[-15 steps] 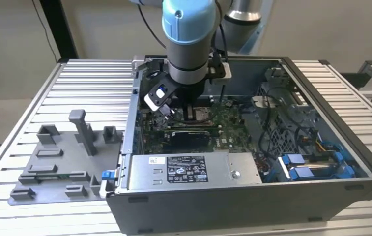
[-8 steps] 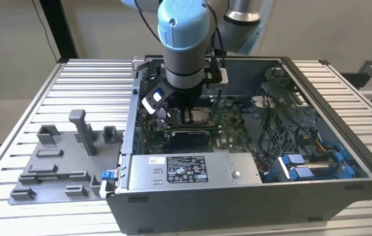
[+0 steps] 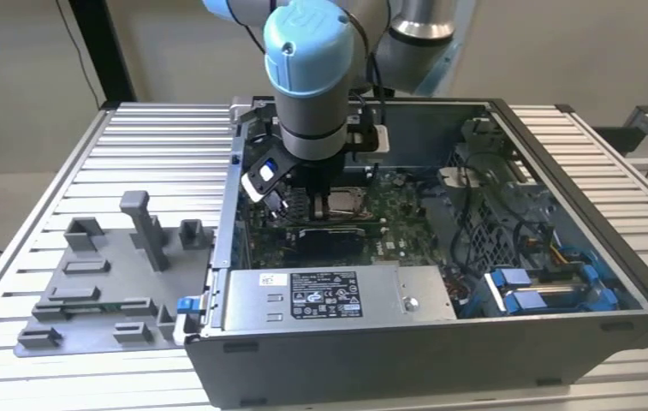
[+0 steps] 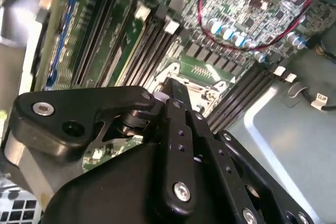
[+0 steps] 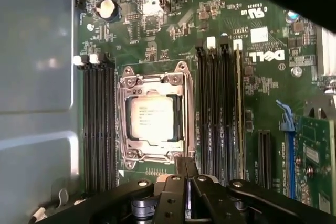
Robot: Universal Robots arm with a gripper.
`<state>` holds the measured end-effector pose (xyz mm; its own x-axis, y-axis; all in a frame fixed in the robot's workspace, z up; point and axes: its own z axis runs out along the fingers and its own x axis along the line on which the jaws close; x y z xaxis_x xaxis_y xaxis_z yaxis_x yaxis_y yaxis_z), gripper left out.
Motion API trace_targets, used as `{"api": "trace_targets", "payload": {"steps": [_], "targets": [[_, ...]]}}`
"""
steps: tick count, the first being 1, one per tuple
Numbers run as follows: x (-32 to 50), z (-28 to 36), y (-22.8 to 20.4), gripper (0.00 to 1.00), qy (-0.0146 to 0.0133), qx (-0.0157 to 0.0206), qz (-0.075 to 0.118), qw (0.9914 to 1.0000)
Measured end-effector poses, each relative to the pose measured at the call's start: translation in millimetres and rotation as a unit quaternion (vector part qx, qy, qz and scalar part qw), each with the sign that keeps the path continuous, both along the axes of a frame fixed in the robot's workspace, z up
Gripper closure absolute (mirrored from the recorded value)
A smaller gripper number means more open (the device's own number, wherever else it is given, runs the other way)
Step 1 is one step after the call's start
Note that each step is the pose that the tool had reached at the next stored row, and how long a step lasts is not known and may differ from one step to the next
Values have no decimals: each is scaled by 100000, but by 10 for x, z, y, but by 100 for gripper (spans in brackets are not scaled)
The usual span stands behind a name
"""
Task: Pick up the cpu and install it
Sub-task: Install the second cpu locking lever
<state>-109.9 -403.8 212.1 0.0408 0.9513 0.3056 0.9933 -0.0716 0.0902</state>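
I note cpu (image 5: 152,120) seated in socket frame (image 5: 155,116); gripper (image 5: 185,167) pressed together, empty, at its 6 o'clock edge — keep clear, lift vert.

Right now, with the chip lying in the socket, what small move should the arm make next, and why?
Probably a slow, straight lift out of the case. In the first wrist view the cpu already sits flat inside the socket frame, and the gripper stands at the frame's edge, off the chip.
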Motion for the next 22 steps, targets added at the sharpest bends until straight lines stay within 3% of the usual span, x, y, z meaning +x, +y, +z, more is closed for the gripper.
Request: {"api": "trace_targets", "payload": {"steps": [7, 12, 22], "targets": [[-27, -98, 6, 100, 3, 119, -1303, 99991], [-29, -124, 19, 100, 0, 471, -2118, 99976], [-29, -167, 58, 100, 2, 513, -2412, 99970]]}}
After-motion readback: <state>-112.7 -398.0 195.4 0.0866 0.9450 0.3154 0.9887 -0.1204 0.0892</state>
